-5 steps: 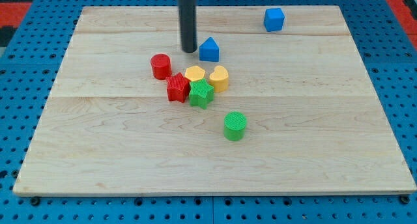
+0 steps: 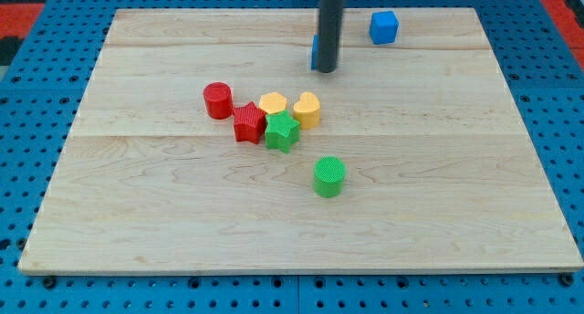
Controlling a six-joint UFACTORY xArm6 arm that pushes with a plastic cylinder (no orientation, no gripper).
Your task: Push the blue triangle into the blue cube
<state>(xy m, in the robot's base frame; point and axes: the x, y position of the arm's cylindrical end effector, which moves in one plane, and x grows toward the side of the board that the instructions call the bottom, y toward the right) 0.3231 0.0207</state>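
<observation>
While my tip point(image 2: 327, 69) hides most of the blue triangle point(image 2: 313, 51),
the blue cube point(image 2: 384, 27) sits apart, toward the view's right; I carry no gripper.

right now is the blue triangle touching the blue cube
No, the blue triangle, mostly hidden behind my tip, sits apart from the blue cube, with bare board between them.

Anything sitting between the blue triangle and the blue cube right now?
No. In the camera view, only bare wooden board separates the blue triangle, mostly hidden behind my tip, from the blue cube.
</observation>
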